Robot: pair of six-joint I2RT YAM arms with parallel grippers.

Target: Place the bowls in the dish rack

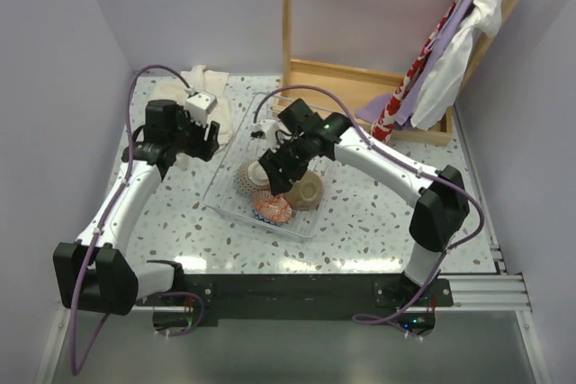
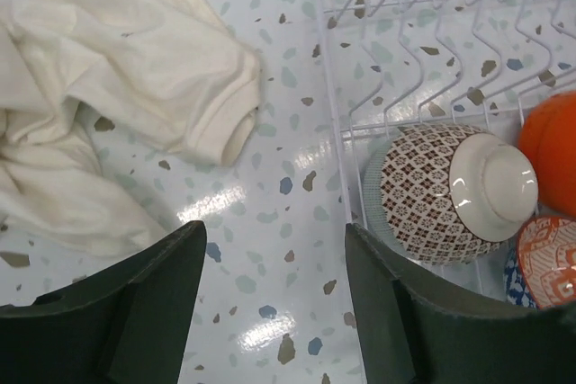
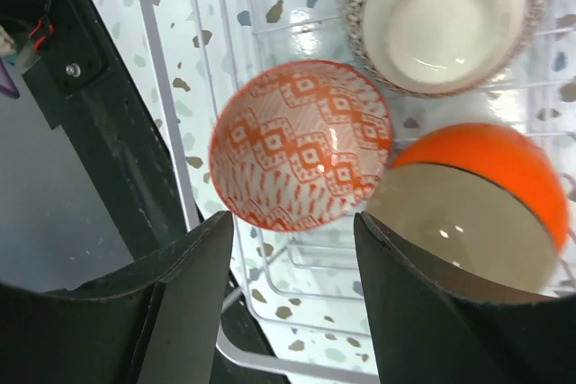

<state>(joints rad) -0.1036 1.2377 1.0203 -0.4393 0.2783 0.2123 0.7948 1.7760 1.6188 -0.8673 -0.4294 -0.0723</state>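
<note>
Near the far-left corner of the tabletop, the left gripper is held spread wide and empty beside a white cloth. At mid-table, the bowls are seen lying in the dish rack, above which the right gripper is held wide open, empty.

Three bowls show: one brown-patterned bowl, one orange-patterned bowl, one plain orange bowl, plus one dish rack, one cream cloth and one wooden tray.

Speckled surface: 1 crumpled white cloth upper left, 1 wooden tray upper right, hanging fabrics reaching its right end.
</note>
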